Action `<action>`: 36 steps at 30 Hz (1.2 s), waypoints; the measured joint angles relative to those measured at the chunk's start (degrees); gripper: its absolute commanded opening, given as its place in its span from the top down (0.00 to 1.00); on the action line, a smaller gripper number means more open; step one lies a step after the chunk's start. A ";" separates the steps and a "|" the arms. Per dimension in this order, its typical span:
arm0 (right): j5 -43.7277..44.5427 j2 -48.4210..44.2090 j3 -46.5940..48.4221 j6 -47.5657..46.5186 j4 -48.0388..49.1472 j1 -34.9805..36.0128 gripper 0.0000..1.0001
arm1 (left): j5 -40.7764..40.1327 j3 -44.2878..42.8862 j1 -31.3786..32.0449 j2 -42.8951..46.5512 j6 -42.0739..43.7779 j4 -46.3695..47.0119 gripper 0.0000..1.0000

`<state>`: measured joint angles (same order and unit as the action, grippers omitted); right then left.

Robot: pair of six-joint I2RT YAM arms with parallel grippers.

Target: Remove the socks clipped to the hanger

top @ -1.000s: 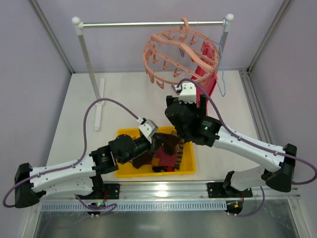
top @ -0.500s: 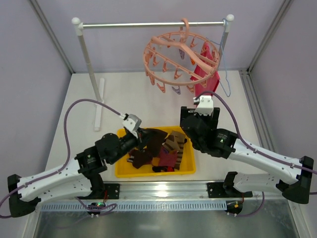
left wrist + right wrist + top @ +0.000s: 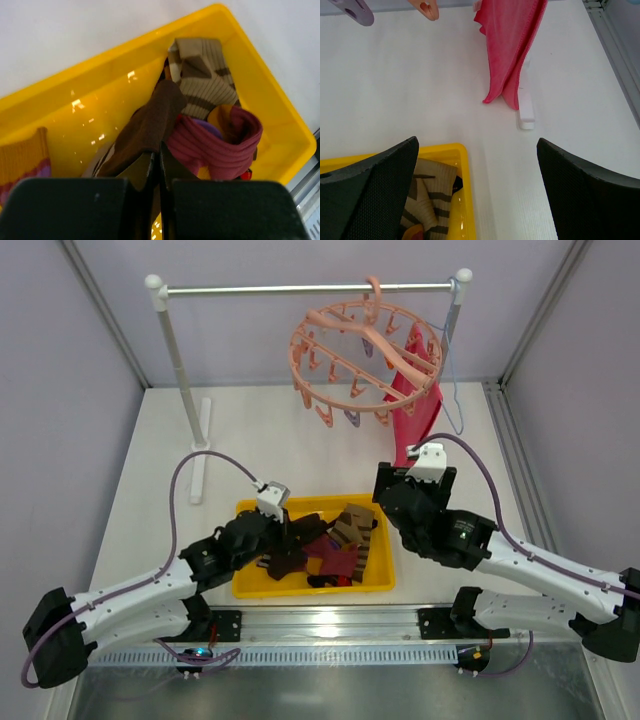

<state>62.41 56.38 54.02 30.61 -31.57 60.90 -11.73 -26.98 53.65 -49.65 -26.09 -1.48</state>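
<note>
The salmon-pink ring hanger (image 3: 365, 350) hangs by its hook from the rail, and the pegs I can see dangle bare. A plain red cloth (image 3: 415, 405) hangs at its right side. Several socks (image 3: 330, 540) lie heaped in the yellow bin (image 3: 250, 585): a brown-cream striped one (image 3: 200, 80), a dark brown one (image 3: 150, 125) and a maroon-pink one with yellow (image 3: 220, 140). My left gripper (image 3: 288, 530) hovers over the bin's left half, shut with the dark brown sock between its fingertips. My right gripper (image 3: 477, 142) stands wide open over bare table by the bin's far right corner (image 3: 462, 150).
A metal rail (image 3: 300, 287) on white posts (image 3: 180, 380) carries the hanger, with white feet on the table (image 3: 200, 450) (image 3: 525, 115). A thin wire hanger (image 3: 452, 360) hangs at the rail's right end. Cage walls close in both sides.
My left gripper has drawn back to the left from the middle of the bin, still shut. My right arm has pulled back from under the hanger toward the bin's right corner, still open.
</note>
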 measured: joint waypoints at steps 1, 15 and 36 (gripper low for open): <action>0.02 -0.50 -0.26 0.00 0.13 0.00 0.00 | 0.39 1.53 0.00 -0.24 -1.03 0.46 1.00; -0.07 -1.79 -1.92 0.94 0.22 0.00 0.00 | -1.36 3.80 0.00 -13.00 -6.51 1.49 0.00; -1.55 -5.01 -6.34 1.51 1.86 -1.75 0.00 | -14.27 -7.19 -1.53 12.98 -1.53 -9.92 0.00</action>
<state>60.86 51.37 47.68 32.12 -29.71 59.16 -26.00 -34.17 52.12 -36.67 -27.62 -11.40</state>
